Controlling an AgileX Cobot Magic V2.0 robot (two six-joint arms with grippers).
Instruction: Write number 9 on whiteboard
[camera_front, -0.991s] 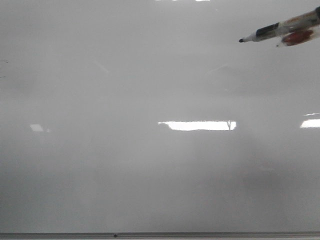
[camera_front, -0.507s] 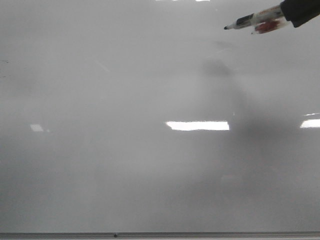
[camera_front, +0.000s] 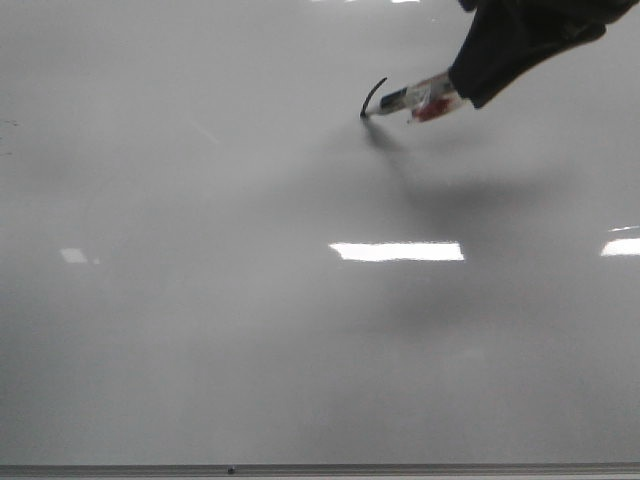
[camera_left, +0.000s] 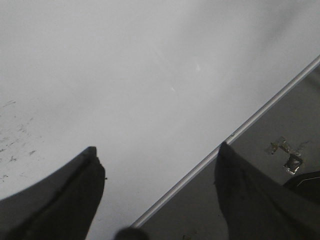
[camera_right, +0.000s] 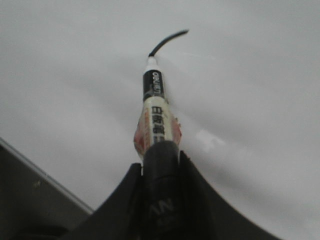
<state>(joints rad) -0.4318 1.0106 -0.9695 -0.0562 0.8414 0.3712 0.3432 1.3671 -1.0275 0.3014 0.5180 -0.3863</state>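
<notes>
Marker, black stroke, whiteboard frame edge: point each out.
marker (camera_right: 154, 120), right wrist view, labelled barrel.
black stroke (camera_front: 372, 96), front view, middle of the curve.
whiteboard frame edge (camera_left: 260, 115), left wrist view, grey strip.

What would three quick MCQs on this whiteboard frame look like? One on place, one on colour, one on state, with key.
1. Where is the short curved marker stroke on the large glossy pale grey whiteboard in the front view?
A. lower left
B. upper part, right of centre
C. on the bottom frame edge

2. What colour is that stroke?
A. red
B. blue
C. black

3. How does the right gripper stand?
A. shut on the white-barrelled marker pen, tip on the board
B. open, nothing held
C. shut on an eraser

Key: 1 B, the stroke sits high on the board beside the pen tip. 2 C, it shows black in both the front and right wrist views. 3 A, the right wrist view shows the fingers clamped round the pen, its tip at the stroke's end.
</notes>
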